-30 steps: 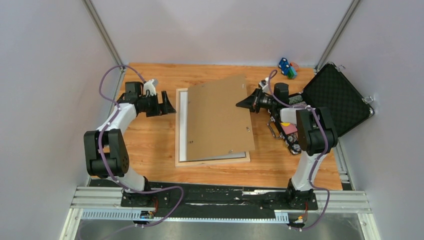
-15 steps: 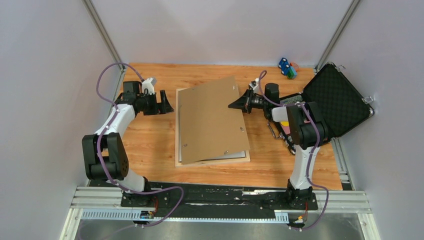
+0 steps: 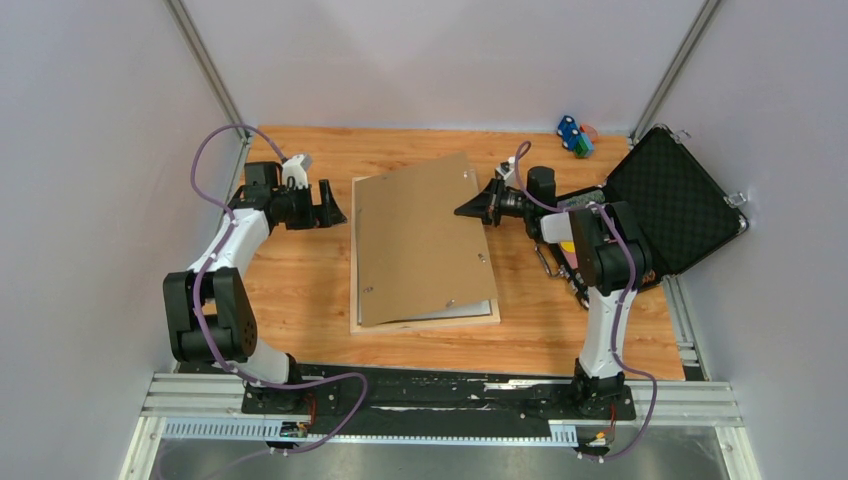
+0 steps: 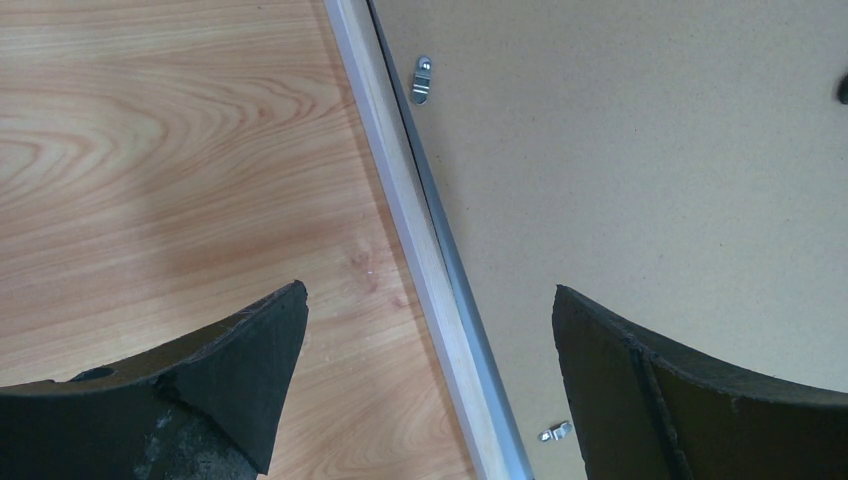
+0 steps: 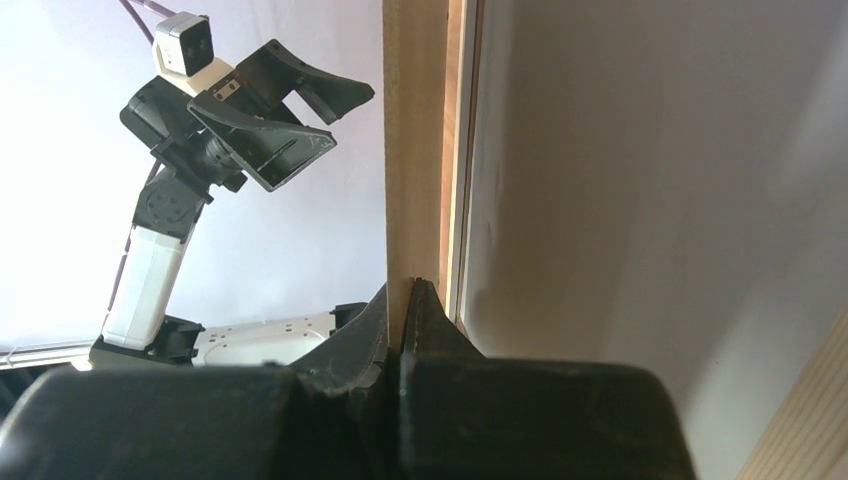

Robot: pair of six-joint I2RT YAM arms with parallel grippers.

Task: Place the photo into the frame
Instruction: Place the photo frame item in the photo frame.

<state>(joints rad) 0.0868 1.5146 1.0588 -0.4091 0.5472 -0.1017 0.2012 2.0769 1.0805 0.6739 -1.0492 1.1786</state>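
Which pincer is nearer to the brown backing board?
Right. The right pincer is shut on the raised right edge of the backing board. The left pincer is open beside the left rail of the frame, not touching the board.

We cannot see the photo: the brown backing board [image 3: 420, 240] covers nearly all of the frame [image 3: 430, 324]. At the far corner, there is a small blue toy car with green and orange pieces beside it. The right arm [image 3: 605, 250] hides part of the open case [image 3: 680, 200].
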